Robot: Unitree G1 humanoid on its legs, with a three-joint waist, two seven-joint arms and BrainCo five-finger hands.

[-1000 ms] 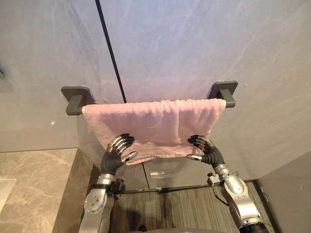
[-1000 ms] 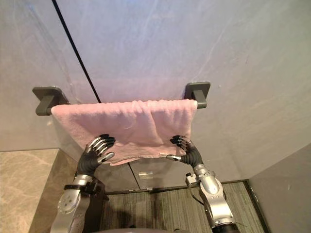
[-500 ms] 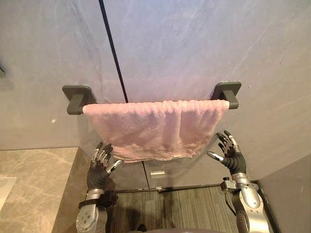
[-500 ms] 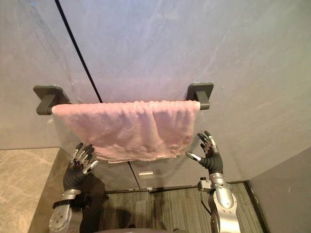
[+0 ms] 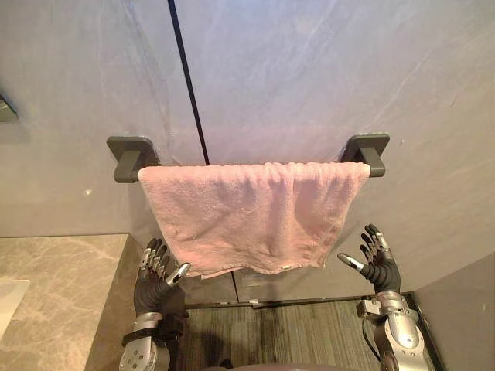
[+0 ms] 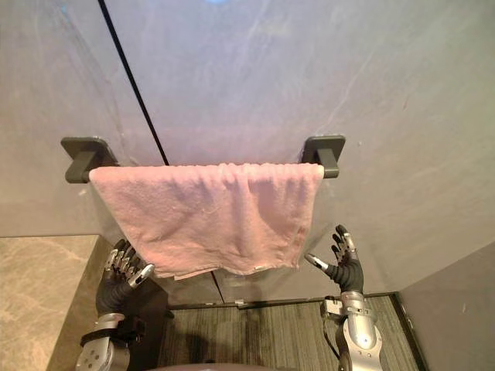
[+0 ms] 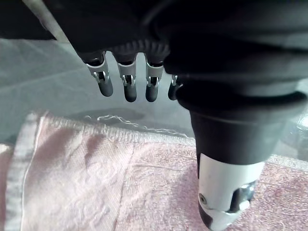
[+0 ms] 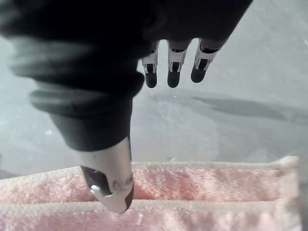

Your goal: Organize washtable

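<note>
Rail between left bracket and right bracket lay covered by the pink towel. Small tag at the towel's lower hem was too small to read. Stone counter was cut by the left and bottom edges. White object beside it and dark wall fitting were cropped at the left edge, unidentified.
</note>
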